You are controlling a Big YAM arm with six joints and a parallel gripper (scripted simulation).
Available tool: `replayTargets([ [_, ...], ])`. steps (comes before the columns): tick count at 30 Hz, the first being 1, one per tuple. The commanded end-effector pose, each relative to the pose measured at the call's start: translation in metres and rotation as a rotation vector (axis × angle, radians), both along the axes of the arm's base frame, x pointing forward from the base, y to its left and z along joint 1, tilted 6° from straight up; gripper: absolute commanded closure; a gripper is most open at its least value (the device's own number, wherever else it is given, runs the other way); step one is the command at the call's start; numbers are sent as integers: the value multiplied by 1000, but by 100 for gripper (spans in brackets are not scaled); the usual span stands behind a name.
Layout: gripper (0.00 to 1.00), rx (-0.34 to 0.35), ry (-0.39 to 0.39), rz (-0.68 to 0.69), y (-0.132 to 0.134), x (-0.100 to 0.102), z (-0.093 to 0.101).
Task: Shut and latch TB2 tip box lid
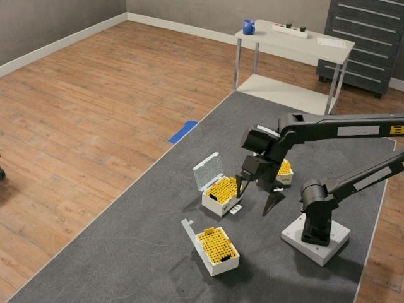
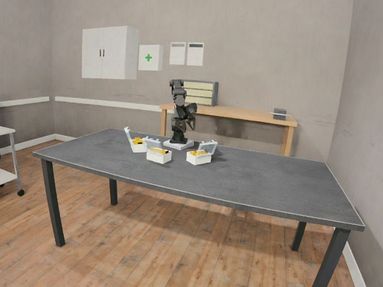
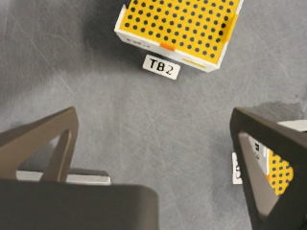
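Tip box TB2 (image 1: 219, 194) is white with a yellow tip rack and stands flat mid-bench. Its clear lid (image 1: 207, 171) stands open behind it. In the wrist view TB2 (image 3: 179, 26) is at the top, with its label tag (image 3: 161, 66) lying in front of it. My gripper (image 1: 257, 196) is open and empty. It hangs above the bench just right of TB2, fingers pointing down (image 3: 153, 115). A second open box (image 1: 284, 171) stands behind the gripper and shows partly behind my right finger (image 3: 278, 172). A third open box (image 1: 216, 249) stands nearer the front, its lid (image 1: 190, 236) leaning wide.
The arm's white base block (image 1: 315, 236) stands to the right of the boxes. From the far side, the three boxes (image 2: 158, 154) sit in a row in front of the arm (image 2: 181, 114). A white cart (image 1: 293, 48) stands beyond the bench's end.
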State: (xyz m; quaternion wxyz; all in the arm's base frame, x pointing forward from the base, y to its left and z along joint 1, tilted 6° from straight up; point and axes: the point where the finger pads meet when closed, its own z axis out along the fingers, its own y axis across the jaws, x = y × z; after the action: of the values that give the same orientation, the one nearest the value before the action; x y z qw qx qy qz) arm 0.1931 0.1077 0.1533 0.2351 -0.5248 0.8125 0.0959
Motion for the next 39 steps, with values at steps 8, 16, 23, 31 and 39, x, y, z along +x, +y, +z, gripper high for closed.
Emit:
replayTargets([
  [8, 0, 21, -87, 4, 3, 23, 43],
  [16, 0, 21, -87, 4, 3, 23, 43],
  [23, 0, 9, -39, 4, -1, 14, -2],
  [31, 0, 8, -38, 4, -3, 18, -42],
  [39, 0, 8, -38, 4, -4, 20, -72],
])
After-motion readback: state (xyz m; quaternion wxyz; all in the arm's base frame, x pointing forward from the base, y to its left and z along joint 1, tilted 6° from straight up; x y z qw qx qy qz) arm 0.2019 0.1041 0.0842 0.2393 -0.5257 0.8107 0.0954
